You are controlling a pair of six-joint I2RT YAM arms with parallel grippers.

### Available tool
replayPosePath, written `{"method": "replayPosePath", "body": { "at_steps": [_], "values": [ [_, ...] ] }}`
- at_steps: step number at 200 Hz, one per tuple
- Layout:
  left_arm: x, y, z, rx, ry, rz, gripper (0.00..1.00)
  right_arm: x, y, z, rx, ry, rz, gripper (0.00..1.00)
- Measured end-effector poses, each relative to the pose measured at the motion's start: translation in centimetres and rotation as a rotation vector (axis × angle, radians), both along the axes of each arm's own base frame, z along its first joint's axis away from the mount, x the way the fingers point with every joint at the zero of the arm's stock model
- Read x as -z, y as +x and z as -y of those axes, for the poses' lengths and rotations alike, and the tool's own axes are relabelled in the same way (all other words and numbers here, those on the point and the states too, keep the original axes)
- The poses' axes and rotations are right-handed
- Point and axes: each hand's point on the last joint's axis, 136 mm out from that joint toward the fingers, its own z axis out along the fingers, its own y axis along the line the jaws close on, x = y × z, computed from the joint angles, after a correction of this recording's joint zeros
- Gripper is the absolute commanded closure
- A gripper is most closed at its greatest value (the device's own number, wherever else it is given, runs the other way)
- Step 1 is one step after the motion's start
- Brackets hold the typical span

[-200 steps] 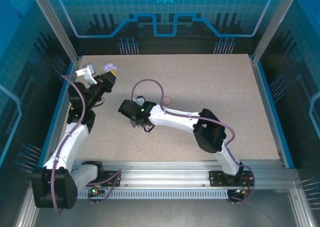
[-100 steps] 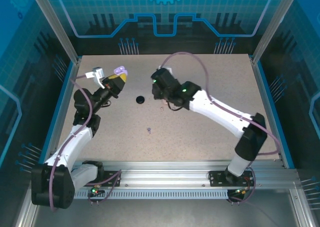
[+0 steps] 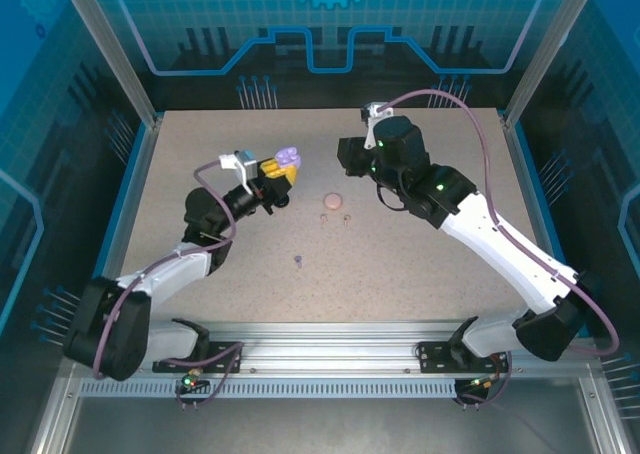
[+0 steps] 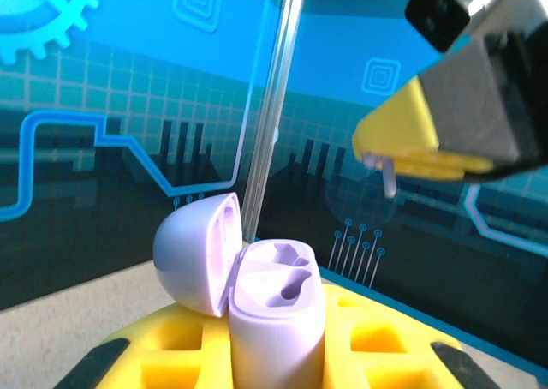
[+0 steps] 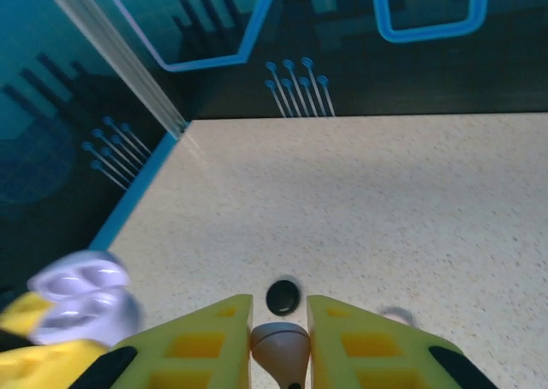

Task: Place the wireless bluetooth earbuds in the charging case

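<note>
Left hand (image 3: 275, 169) is clamped tight on the lilac case (image 4: 274, 303), holding it upright above the bench (image 3: 400, 274) with its lid tipped back. Right hand (image 4: 381, 153), near it, pinches a pale earbud (image 5: 280, 346) between almost closed fingers. On the bench lie a pink case (image 3: 333, 200) and one lilac earbud (image 3: 298, 262).
</note>
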Motion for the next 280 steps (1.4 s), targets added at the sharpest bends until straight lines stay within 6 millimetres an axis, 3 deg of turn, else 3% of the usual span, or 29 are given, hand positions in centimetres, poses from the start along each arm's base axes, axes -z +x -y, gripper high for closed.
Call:
{"method": "replayPosePath", "body": {
  "at_steps": [27,78,133,169,280],
  "values": [
    [1.1,0.0,1.5,0.008,0.058,0.092,1.0,-1.4,-0.9,-0.5,-0.063,0.039,0.055,0.79],
    [-0.1,-0.8,2.1,-0.003,0.091,0.232,1.0,-1.5,-2.3,-2.1,-0.193,0.07,0.138,0.79],
    [0.7,-1.2,2.7,0.018,0.148,0.224,1.0,-2.3,-4.7,-6.1,-0.354,0.057,0.245,0.8],
    [0.5,-1.5,2.9,0.032,0.168,0.23,1.0,-1.3,-5.3,-8.2,-0.412,0.02,0.263,0.81],
    [0.6,-1.7,3.0,0.042,0.19,0.221,1.0,-0.3,-4.8,-8.7,-0.41,-0.013,0.267,0.82]
  ]
}}
